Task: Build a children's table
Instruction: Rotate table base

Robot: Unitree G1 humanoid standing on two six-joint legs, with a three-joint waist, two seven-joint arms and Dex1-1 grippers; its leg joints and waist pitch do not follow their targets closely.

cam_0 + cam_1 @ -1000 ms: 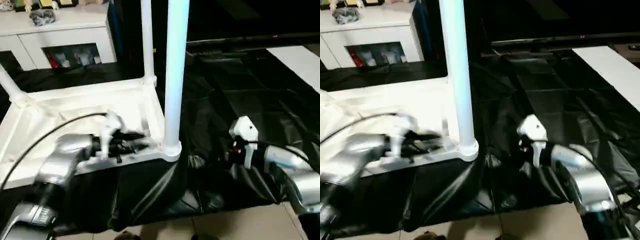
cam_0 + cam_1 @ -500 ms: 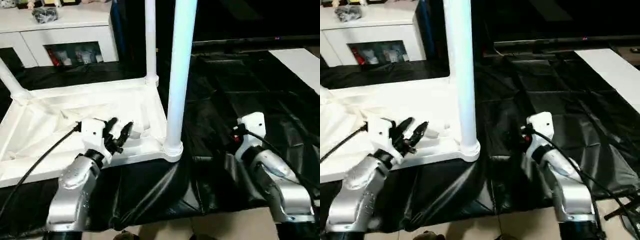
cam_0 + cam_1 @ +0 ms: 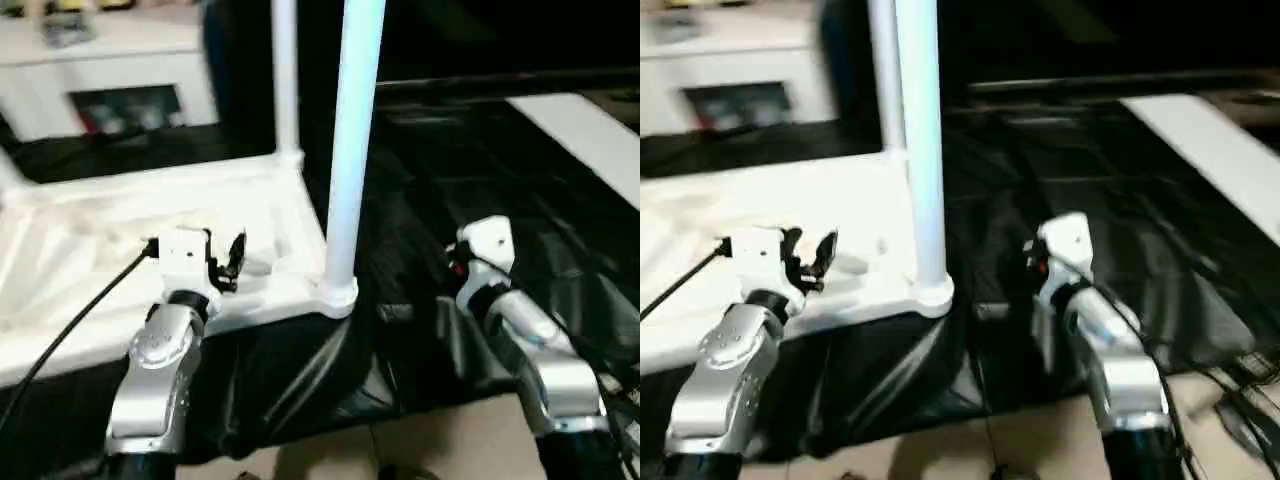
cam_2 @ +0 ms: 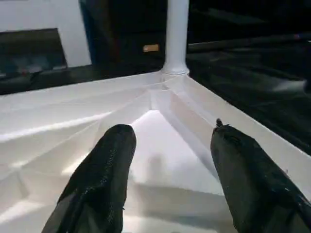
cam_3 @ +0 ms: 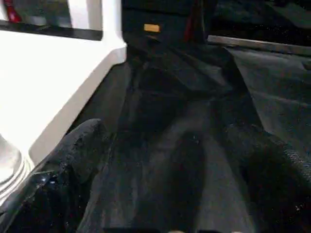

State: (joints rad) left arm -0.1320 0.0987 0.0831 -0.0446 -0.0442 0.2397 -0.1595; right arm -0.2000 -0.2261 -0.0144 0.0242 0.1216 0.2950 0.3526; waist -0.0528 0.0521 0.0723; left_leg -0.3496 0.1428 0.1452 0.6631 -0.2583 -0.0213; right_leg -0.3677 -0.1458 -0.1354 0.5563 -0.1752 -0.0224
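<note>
- While it lies upside down on a black sheet (image 3: 470, 190), the white tabletop (image 3: 90, 260) shows its ribbed underside
- 3 white legs stand in its corner sockets: the near leg (image 3: 350, 150), the far leg (image 3: 284, 80) and the left leg
- Left gripper (image 4: 170, 160) hangs over the ribs, jaws apart, holding nothing
- Right gripper (image 5: 170, 160) points over the black sheet beside the tabletop, jaws wide, empty
</note>
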